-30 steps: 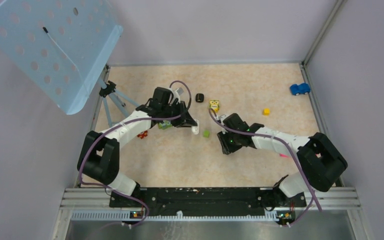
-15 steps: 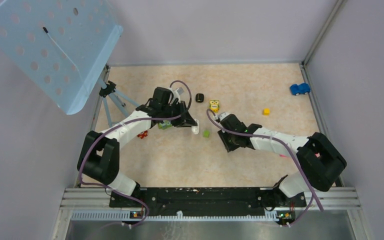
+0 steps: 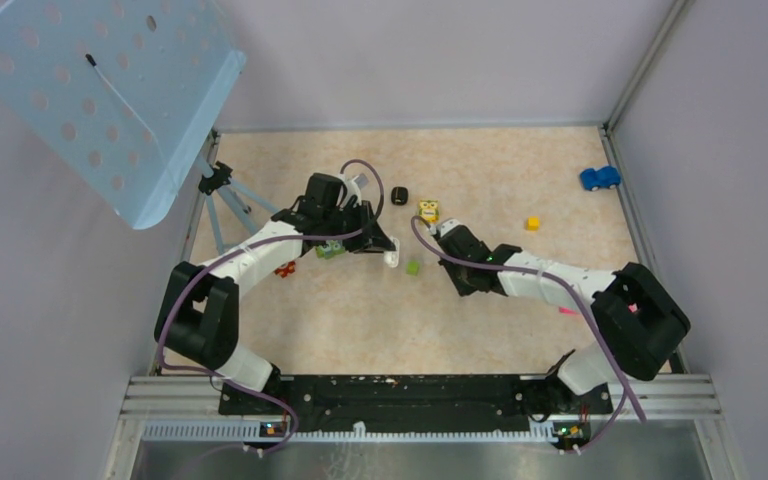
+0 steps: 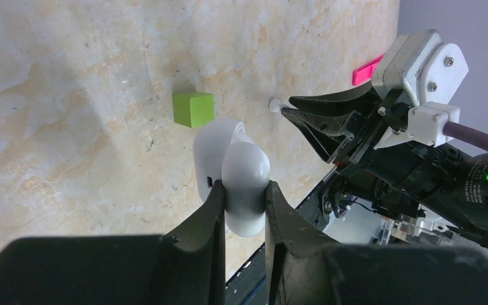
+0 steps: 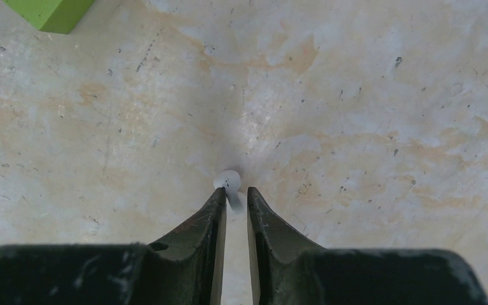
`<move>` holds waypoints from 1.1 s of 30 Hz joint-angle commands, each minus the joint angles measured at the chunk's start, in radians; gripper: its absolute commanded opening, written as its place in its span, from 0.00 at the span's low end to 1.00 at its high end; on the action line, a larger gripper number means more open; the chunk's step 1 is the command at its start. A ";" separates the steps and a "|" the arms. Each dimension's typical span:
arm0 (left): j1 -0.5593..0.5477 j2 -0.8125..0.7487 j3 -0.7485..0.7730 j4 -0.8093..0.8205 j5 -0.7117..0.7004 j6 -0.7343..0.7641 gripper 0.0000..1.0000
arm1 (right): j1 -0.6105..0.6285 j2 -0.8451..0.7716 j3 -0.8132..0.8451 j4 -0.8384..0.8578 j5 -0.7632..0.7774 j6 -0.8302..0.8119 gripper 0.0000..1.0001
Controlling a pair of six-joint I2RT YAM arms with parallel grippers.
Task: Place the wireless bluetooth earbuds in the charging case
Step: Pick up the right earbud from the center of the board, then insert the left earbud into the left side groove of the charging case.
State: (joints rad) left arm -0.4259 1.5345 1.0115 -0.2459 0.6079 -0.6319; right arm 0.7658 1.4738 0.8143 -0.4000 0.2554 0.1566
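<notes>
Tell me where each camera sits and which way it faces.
Top external: high behind the bases, looking down on the table; left arm and right arm show whole.
Left wrist: on the left arm, looking along its jaws, shut on the white charging case; the right arm's jaws show beyond.
Right wrist: looking down past its own jaws at a white earbud between their tips.
Shared: both wrist views show the green cube.
</notes>
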 commanded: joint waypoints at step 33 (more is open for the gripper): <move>0.001 -0.102 -0.048 0.298 0.128 -0.051 0.00 | 0.006 -0.302 0.113 0.198 -0.196 0.421 0.00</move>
State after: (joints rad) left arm -0.4259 1.4960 0.9813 -0.0868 0.6834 -0.6586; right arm 0.7681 1.2091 0.9337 -0.3347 0.1295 0.3824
